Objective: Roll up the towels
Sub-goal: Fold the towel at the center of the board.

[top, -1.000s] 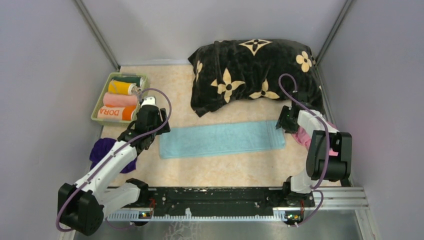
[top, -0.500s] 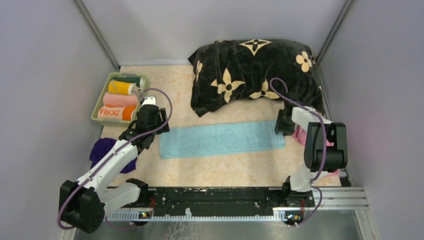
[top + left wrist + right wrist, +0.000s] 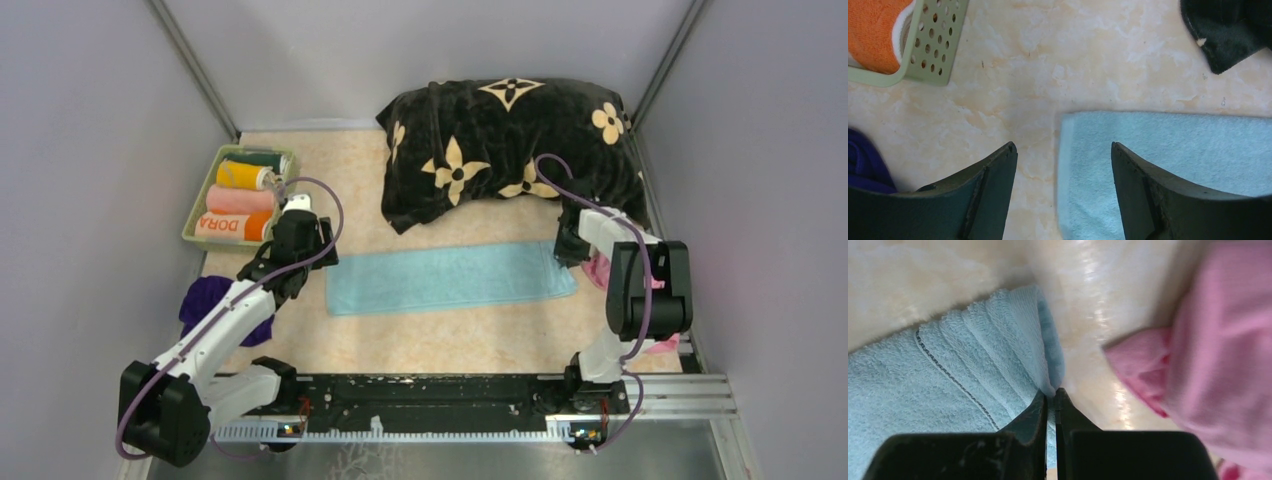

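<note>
Right gripper [image 3: 1051,396]: jaws pinch light blue towel [image 3: 948,370] end | left gripper [image 3: 1063,150]: jaws wide apart, empty, over towel's other end

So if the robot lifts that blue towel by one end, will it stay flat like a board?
Probably not. The blue towel is thin, fluffy terry lying limp, so it would likely droop and fold. It looks light too. Its edge bends up where the right jaws pinch it, so it probably bends easily.

Lab test booth: grey panel walls [image 3: 90,150], aluminium mounting rail [image 3: 690,395], marbled tabletop [image 3: 450,345].
</note>
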`<state>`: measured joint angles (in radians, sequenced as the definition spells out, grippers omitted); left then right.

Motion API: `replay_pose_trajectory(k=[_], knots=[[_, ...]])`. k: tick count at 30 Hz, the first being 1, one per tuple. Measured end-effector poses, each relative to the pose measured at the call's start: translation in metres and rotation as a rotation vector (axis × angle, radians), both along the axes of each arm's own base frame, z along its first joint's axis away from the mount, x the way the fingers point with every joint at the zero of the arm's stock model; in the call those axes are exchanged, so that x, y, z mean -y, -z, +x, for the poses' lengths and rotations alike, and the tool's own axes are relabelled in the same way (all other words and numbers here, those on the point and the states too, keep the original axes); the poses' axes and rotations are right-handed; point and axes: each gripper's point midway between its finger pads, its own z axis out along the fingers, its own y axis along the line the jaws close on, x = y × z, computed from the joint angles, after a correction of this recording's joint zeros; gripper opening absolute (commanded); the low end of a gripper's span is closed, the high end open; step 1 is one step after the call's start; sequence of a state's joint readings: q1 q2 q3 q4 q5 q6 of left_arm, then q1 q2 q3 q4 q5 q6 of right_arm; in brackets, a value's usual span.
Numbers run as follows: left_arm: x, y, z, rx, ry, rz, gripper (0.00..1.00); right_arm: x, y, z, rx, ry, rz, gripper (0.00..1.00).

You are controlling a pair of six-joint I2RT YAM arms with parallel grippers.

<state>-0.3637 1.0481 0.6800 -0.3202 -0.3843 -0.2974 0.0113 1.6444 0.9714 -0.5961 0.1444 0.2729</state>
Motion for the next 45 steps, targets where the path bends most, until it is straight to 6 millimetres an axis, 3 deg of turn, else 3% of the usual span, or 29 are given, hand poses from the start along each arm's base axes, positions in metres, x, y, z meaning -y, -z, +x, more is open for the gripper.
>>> replay_pose_trajectory(k=[3, 8, 11, 14, 17, 22, 33, 40, 45], knots=[[0.0, 0.003, -0.001, -0.008, 0.004, -0.002, 0.76, 0.02, -0.014, 0.002, 0.01, 0.035, -0.11, 0.0], [0.002, 0.004, -0.002, -0.014, 0.016, -0.019, 0.76, 0.056, -0.073, 0.028, 0.156, 0.126, -0.293, 0.0], [0.005, 0.006, -0.002, -0.022, 0.03, -0.034, 0.76, 0.061, -0.104, 0.038, 0.243, 0.15, -0.312, 0.0], [0.011, 0.009, -0.003, -0.037, 0.053, -0.058, 0.76, 0.049, -0.116, 0.04, 0.269, 0.122, -0.274, 0.0], [0.019, 0.012, -0.004, -0.052, 0.072, -0.098, 0.75, 0.015, -0.111, 0.04, 0.254, 0.032, -0.178, 0.0], [0.034, 0.023, -0.012, -0.09, 0.088, -0.193, 0.73, -0.067, -0.103, 0.03, 0.224, -0.156, 0.026, 0.0], [0.058, 0.052, -0.032, -0.21, 0.096, -0.357, 0.69, -0.227, -0.101, -0.011, 0.157, -0.45, 0.373, 0.0], [0.076, 0.069, -0.043, -0.293, 0.12, -0.455, 0.66, -0.307, -0.107, -0.03, 0.162, -0.525, 0.525, 0.0], [0.085, 0.081, -0.051, -0.334, 0.127, -0.513, 0.61, -0.341, -0.104, -0.037, 0.158, -0.53, 0.586, 0.0]])
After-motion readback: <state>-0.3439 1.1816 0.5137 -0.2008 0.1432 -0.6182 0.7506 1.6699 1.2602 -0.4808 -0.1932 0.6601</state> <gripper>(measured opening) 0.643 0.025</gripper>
